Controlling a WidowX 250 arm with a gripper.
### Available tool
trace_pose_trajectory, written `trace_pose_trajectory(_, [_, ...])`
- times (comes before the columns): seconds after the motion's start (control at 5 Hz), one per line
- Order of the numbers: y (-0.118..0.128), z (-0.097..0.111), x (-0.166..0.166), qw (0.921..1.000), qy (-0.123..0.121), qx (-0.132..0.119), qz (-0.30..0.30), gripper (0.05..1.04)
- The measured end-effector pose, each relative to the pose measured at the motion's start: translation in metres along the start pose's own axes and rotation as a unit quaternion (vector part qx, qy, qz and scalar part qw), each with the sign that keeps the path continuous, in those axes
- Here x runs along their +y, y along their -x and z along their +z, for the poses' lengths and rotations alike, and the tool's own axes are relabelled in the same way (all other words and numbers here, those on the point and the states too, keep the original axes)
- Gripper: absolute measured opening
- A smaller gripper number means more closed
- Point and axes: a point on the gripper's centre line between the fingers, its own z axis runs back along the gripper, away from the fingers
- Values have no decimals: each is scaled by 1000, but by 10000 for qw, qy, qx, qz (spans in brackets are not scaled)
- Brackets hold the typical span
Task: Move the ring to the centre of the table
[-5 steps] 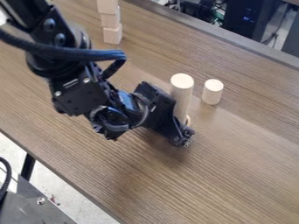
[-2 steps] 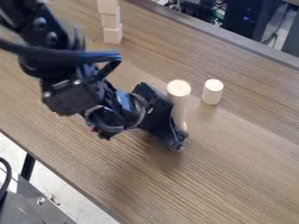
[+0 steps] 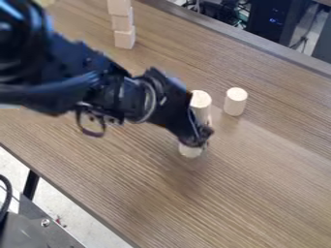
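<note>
The black gripper (image 3: 198,136) is low over the middle of the table, coming in from the upper left. It crosses in front of a pale wooden cylinder (image 3: 201,100), whose round top shows above it. A pale rounded end (image 3: 190,150) shows just below the gripper; it looks like the lower part of the same cylinder. The ring cannot be made out clearly. A thin pale edge at the gripper's right side may belong to it, but whether it is around the cylinder or beside it cannot be told.
A shorter pale cylinder (image 3: 235,101) stands upright to the right of the gripper. Stacked wooden blocks (image 3: 124,38) stand at the upper left. The brown table's (image 3: 259,193) near edge runs down from the left side.
The gripper first dropped slightly, then rose, and the arm behind it swung to a flatter pose. The tall cylinder's top shifted down, and its lower end now shows beneath the gripper.
</note>
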Motion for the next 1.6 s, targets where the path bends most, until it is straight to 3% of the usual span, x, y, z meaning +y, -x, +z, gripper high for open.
trace_pose_trajectory(1.0, [-54, 62, -4, 9966, 171, -789, 136, 741])
trace_pose_trajectory(1.2, [-65, 72, 6, 9955, 119, -915, 234, 741])
trace_pose_trajectory(1.6, [-61, 63, 59, 9954, -331, -753, 492, 741])
